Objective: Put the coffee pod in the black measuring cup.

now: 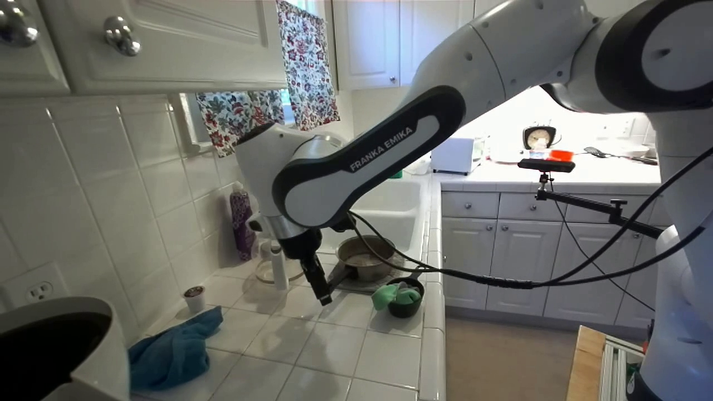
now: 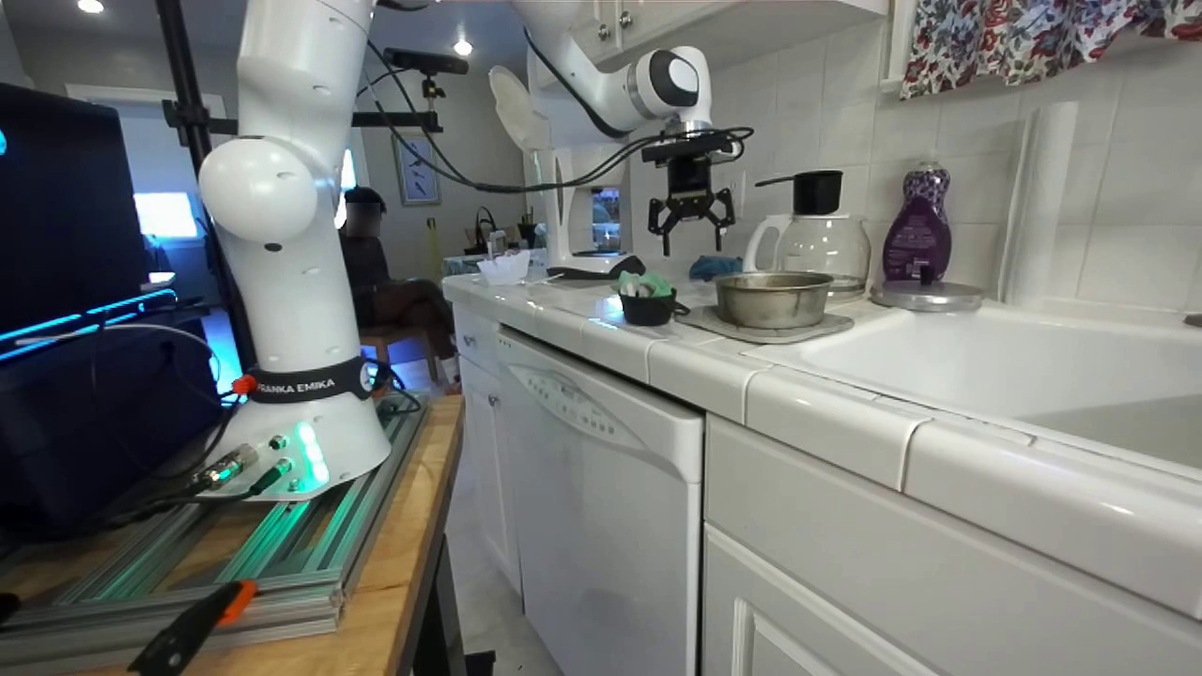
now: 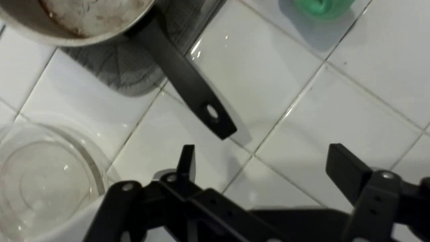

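Note:
The coffee pod (image 1: 195,301) is white with a dark brown lid and stands by the tiled wall; it is hidden or out of view elsewhere. A small black cup (image 1: 405,309) with a handle holds green pieces near the counter edge; it also shows in an exterior view (image 2: 648,311). Another black cup-shaped thing (image 2: 817,193) with a thin handle sits on the carafe. I cannot tell which is the measuring cup. My gripper (image 3: 263,161) is open and empty above the counter, beyond the pan handle's tip, apart from pod and cups; both exterior views show it (image 1: 325,299) (image 2: 692,246).
A grey long-handled pan (image 2: 772,302) sits on a mat; its dark handle (image 3: 188,80) points toward the gripper. A glass carafe (image 2: 826,249) and purple bottle (image 2: 917,230) stand by the wall. A blue cloth (image 1: 175,351) and white appliance (image 1: 108,340) lie near the pod.

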Robot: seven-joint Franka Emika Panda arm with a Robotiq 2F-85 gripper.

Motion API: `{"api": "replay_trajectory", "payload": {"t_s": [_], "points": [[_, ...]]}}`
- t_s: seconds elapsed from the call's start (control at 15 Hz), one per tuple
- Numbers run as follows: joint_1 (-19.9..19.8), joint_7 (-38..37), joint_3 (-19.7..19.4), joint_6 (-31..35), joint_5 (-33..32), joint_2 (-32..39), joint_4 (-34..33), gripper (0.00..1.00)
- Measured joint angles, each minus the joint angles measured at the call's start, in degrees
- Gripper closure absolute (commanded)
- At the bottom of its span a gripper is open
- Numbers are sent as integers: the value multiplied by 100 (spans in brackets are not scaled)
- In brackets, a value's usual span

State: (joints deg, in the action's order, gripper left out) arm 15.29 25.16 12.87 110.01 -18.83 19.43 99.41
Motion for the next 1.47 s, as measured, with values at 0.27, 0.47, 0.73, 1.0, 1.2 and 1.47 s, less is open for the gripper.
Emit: {"api": "replay_trajectory", "payload": {"t_s": [0.27,0.47,0.73,1.0,1.2,1.47], "points": [[316,69,-6,95,-857,688,-831,0],[438,340,-19,309,-1193,1165,-1450,0],[583,577,-82,596,-1280,1749,-2288,0],[597,692,-99,730,-1261,2191,-2937,0],[598,707,-99,730,-1261,2268,-3049,0],[599,691,-94,739,-1261,2277,-3060,0]]}}
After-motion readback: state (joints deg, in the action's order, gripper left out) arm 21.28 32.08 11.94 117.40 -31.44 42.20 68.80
